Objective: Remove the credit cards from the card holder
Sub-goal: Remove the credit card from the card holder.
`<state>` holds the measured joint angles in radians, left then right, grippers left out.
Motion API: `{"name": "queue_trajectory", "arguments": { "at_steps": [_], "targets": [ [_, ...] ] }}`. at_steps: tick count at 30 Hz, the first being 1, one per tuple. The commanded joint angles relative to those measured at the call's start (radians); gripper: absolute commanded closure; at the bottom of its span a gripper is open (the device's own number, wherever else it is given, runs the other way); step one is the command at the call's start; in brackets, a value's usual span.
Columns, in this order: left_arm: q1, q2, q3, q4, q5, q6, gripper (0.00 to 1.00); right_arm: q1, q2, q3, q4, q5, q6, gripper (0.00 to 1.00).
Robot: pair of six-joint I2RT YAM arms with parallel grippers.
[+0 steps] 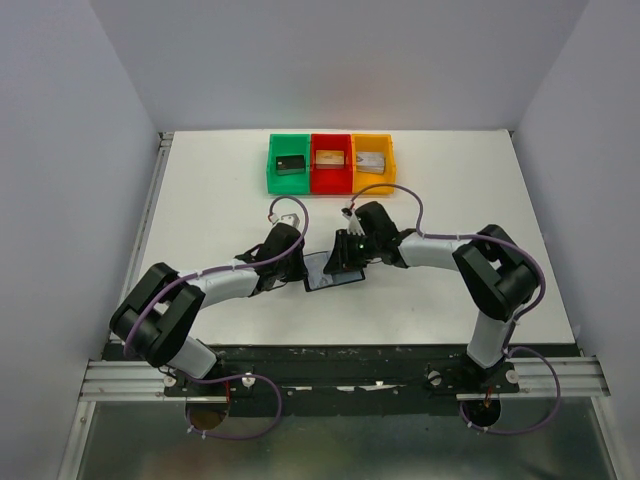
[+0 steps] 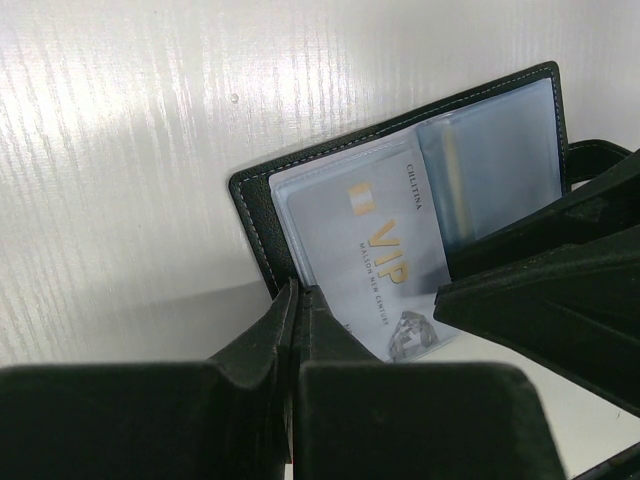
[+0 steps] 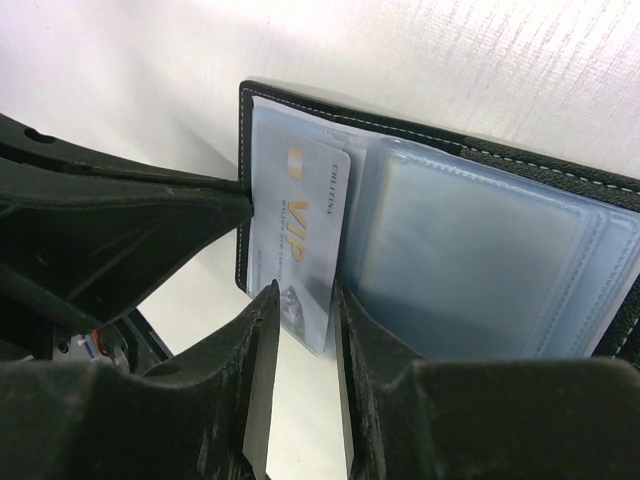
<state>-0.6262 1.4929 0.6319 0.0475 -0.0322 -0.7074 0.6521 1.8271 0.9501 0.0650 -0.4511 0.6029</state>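
The black card holder (image 1: 330,275) lies open on the white table between my two grippers, its blue-grey sleeves facing up (image 3: 470,250). A pale silver credit card (image 2: 370,260) printed "VIP" lies inside one sleeve. My left gripper (image 2: 296,292) is shut on the card holder's black edge (image 2: 255,210) beside that card. My right gripper (image 3: 303,300) stands open, its tips either side of the card's edge. In the top view, the left gripper (image 1: 300,270) and right gripper (image 1: 345,262) hide most of the holder. Other credit cards are out of view.
Green (image 1: 289,163), red (image 1: 331,163) and yellow (image 1: 372,162) bins stand in a row at the back of the table, a chunky block in each. The right gripper's fingers (image 2: 560,290) crowd the left wrist view.
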Motion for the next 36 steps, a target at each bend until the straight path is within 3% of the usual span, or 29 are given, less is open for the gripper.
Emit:
{"name": "queue_trajectory", "arguments": {
  "at_steps": [1, 36],
  "targets": [
    [0.0, 0.021, -0.001, -0.023, -0.015, 0.002, 0.94, -0.012, 0.026, -0.017, 0.032, -0.034, 0.02, 0.63],
    [0.0, 0.038, -0.003, 0.0, 0.012, 0.003, 1.0, -0.046, 0.092, -0.06, 0.226, -0.199, 0.138, 0.64]
  ]
}}
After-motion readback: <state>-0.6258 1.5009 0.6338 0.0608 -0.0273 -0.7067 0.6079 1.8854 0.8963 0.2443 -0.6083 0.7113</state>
